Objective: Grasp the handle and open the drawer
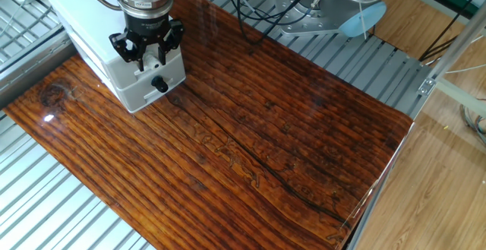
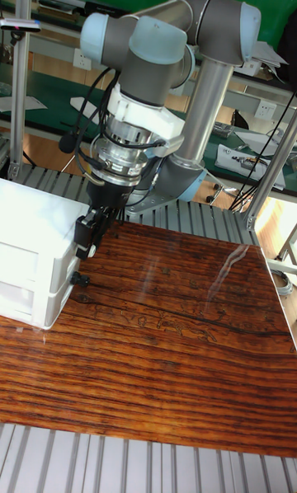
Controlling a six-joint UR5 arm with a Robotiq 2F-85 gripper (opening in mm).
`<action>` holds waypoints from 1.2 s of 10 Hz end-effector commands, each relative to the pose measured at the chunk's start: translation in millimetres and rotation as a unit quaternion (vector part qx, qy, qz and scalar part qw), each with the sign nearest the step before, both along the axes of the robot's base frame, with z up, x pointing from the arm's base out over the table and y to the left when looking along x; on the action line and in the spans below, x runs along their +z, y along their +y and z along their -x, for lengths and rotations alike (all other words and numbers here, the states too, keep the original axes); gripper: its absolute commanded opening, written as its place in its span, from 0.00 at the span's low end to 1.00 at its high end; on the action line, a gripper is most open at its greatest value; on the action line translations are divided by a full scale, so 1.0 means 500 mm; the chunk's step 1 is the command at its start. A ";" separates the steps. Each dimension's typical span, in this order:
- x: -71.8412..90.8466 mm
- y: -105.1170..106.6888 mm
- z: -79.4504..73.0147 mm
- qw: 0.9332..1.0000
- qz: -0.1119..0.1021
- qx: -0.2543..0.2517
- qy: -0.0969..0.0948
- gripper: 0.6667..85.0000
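Note:
A small white box cabinet stands at the table's far left corner. Its lower drawer (image 1: 144, 90) (image 2: 31, 299) looks closed, flush with the tier above. The handle (image 1: 159, 85) (image 2: 79, 279), a small black knob, sticks out of the drawer front. My gripper (image 1: 150, 58) (image 2: 89, 241) hangs pointing down just above the knob, in front of the upper tier. Its black fingers (image 1: 140, 58) are spread apart with the upper tier's white knob between them. A gap shows between the fingertips and the black knob.
The dark wood tabletop (image 1: 258, 136) stretches to the right and front of the cabinet. Ribbed metal decking (image 1: 45, 197) surrounds it. The arm's base and cables (image 1: 304, 7) sit at the back edge. An upright metal post (image 2: 272, 171) stands at the right.

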State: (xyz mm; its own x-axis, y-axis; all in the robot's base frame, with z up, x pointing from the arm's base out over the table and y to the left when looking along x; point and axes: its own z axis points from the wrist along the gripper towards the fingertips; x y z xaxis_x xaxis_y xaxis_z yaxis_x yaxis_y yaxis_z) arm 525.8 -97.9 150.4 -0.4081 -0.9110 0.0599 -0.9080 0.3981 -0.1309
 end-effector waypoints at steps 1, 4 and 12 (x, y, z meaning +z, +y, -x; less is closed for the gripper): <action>-0.003 0.001 0.000 1.000 -0.006 -0.005 0.000 0.43; -0.003 0.003 0.000 1.000 -0.007 -0.007 0.000 0.34; -0.004 0.020 0.005 1.000 -0.017 -0.022 0.004 0.21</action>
State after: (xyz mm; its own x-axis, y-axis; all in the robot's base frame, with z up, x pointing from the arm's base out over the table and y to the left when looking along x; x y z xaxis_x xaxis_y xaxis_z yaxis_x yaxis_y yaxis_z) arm 523.7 -92.5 148.0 -0.4319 -0.9006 0.0488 -0.8979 0.4242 -0.1174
